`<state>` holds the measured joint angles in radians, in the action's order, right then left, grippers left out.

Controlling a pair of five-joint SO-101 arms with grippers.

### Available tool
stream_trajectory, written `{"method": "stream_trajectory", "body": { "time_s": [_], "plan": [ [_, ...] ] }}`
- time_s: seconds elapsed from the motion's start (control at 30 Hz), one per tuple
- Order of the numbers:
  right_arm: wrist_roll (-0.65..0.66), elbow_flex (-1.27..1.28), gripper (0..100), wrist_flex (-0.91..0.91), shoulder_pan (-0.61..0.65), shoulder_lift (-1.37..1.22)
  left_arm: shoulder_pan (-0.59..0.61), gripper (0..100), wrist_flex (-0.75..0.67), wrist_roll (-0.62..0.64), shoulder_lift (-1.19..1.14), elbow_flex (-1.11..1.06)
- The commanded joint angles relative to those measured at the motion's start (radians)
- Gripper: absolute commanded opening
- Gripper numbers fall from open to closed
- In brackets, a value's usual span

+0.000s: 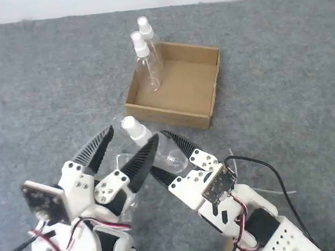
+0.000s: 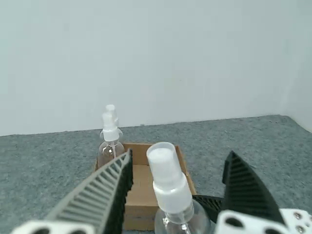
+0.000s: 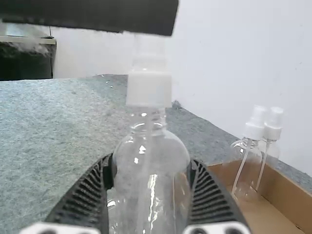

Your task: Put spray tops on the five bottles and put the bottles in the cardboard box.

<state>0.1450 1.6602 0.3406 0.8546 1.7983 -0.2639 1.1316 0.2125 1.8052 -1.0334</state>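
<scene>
1. Left gripper (image 1: pixel 131 135) hangs on the near side of the cardboard box (image 1: pixel 173 118). Its fingers (image 2: pixel 105 200) are spread wide to either side of a white spray top (image 1: pixel 133 128), with a gap on both sides and nothing gripped.
2. Right gripper (image 3: pixel 150 170) sits a little farther back from the box. Its fingers (image 3: pixel 207 195) are closed against the round body of a clear bottle (image 3: pixel 150 180), and the spray top sits on this bottle's neck.
3. That held bottle tilts with its top towards the box's near wall, close to it but apart.
4. Two capped bottles (image 1: pixel 148 64) stand upright inside the box, side by side in its far corner on the left arm's side.
5. Under the box lies the grey table (image 1: pixel 280 59).
</scene>
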Motion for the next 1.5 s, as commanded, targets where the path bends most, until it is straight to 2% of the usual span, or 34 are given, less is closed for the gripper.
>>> {"method": "stream_trajectory", "body": {
  "time_s": [0.0, 0.73, 0.93, 1.03, 1.47],
  "plan": [
    [0.014, 0.021, 1.7, -0.008, -0.016, 0.015, 0.028, 28, -0.002, 0.025, 0.018, 0.056],
    [0.014, 0.021, 1.7, -0.008, -0.053, 0.016, 0.041, 28, -0.003, 0.041, 0.02, 0.059],
    [0.014, 0.021, 1.7, -0.008, -0.053, 0.016, 0.279, 28, -0.054, 0.172, 0.02, 0.071],
    [0.014, 0.021, 1.7, -0.008, -0.053, 0.016, 0.358, 28, -0.075, 0.218, 0.02, 0.064],
    [0.012, -0.018, 1.7, -0.022, -0.033, 0.019, 0.374, 28, -0.341, 0.222, 0.02, -0.182]
  ]
}}
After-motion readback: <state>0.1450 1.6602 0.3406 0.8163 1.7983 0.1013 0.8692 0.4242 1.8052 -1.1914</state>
